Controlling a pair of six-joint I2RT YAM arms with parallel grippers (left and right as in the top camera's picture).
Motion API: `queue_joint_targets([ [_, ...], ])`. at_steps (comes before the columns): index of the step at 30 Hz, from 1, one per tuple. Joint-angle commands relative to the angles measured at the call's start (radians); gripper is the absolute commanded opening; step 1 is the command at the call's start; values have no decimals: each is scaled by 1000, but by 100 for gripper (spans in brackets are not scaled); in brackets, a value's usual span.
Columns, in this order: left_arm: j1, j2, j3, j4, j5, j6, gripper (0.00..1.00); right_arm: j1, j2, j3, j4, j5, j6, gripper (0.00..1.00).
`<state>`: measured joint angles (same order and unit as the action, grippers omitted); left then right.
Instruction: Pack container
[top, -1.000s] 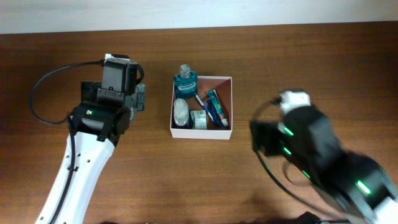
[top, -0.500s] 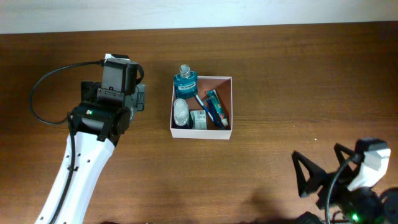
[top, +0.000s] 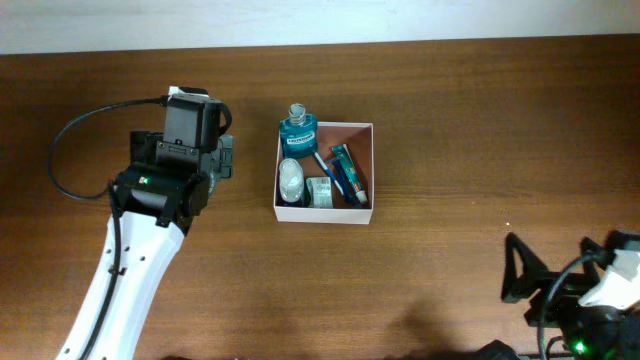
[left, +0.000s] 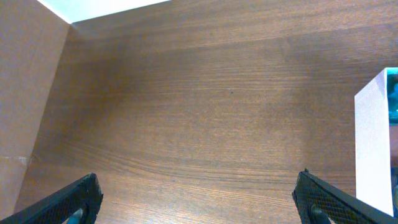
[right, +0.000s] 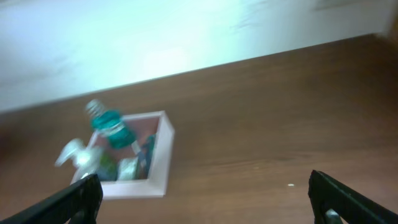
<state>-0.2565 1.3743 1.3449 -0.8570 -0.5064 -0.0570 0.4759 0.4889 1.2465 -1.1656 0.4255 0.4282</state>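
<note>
The container (top: 322, 214) sits on the table (top: 480, 120) a little left of centre and toward the far side, open top up. A teal mouthwash bottle (top: 298, 128) stands upright in its far-left corner, cap rising above the wall; upright is probably the only way so tall a thing fits beside the rest. A pale rounded bottle (top: 291, 178) lies just on the near side of it; a small white jar (top: 322, 191) rests by the near wall; a blue-and-red tube (top: 347, 172) lies slanted along the right half; the far-right corner shows bare reddish floor.

The left gripper (left: 196, 190) is just left of the container and points at the bare table beside its left wall, whose white face fills the right edge of the left wrist view; its jaws are spread wide with only wood grain between them, so it holds nothing. The right gripper (right: 204, 183) is at the near right corner of the table, well apart from the container, facing it from afar; its jaws are likewise wide and empty. That view is blurred, so the contents read there only as shapes.

With both grippers empty and off the container — and no loose item showing on the wood from overhead — the packing looks done or very nearly so. The one hazard I can see is the left arm nudging the thin wall and tipping the tall bottle.
</note>
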Motion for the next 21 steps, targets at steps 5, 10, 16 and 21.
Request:
queue_joint_targets([
  [5, 2, -2, 14, 0, -14, -2, 99, -210, -277, -233, 164, -7, -6, 99],
  [10, 2, -2, 14, 0, -13, -2, 99, -242, -414, -432, 353, -31, -13, 99],
  [16, 2, -2, 14, 0, -13, -2, 99, -279, -480, -719, 693, -143, -67, 99],
  [21, 2, -2, 14, 0, -14, -2, 99, -319, -485, -900, 947, -211, -80, 99],
])
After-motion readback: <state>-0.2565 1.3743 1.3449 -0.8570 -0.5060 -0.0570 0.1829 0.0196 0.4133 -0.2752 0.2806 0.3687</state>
